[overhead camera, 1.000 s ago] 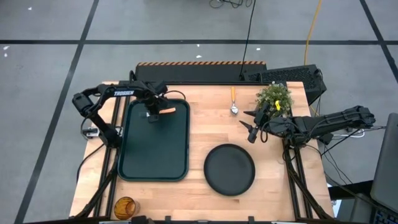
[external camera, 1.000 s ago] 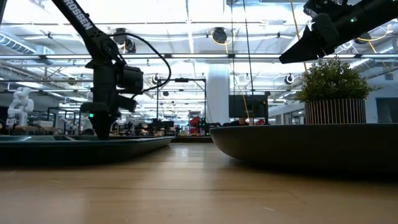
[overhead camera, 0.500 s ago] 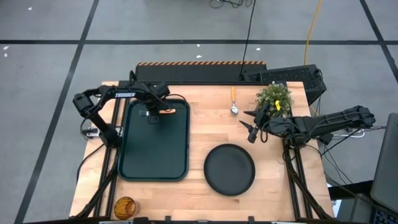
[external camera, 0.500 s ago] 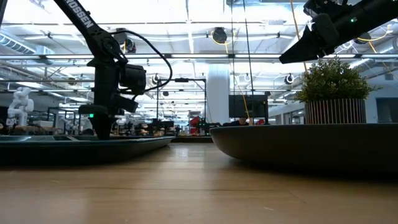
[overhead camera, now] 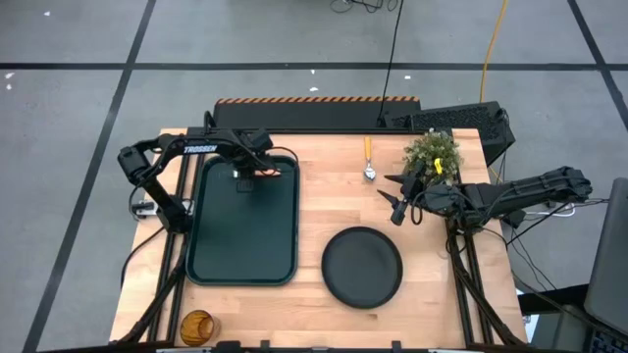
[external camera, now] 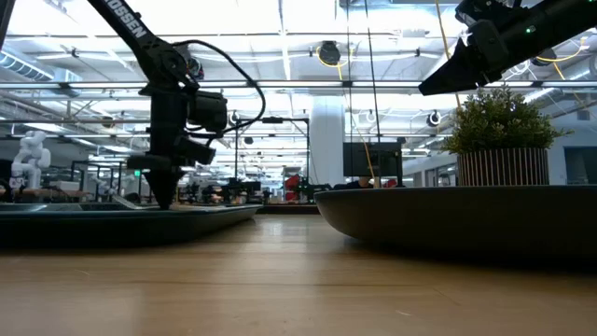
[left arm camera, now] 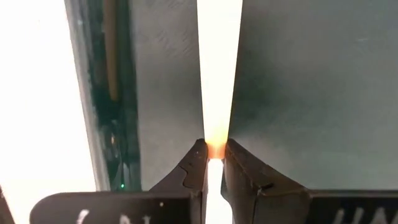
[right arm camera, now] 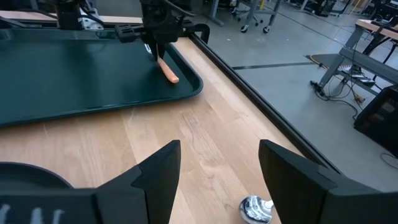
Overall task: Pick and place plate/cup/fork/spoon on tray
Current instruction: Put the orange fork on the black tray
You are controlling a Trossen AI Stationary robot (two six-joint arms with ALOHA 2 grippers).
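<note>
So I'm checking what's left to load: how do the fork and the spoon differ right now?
The fork lies in the tray at its far right corner; the spoon lies on the bare table, outside the tray. The left gripper is shut on the fork's handle; nothing touches the spoon, and the open right gripper hovers near it. Both have orange handles.

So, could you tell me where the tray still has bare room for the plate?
Most of the tray is bare, from its middle to its near rim. Only the far end is crowded: there the left gripper grips the fork. The plate lies on the wood beside the tray.
</note>
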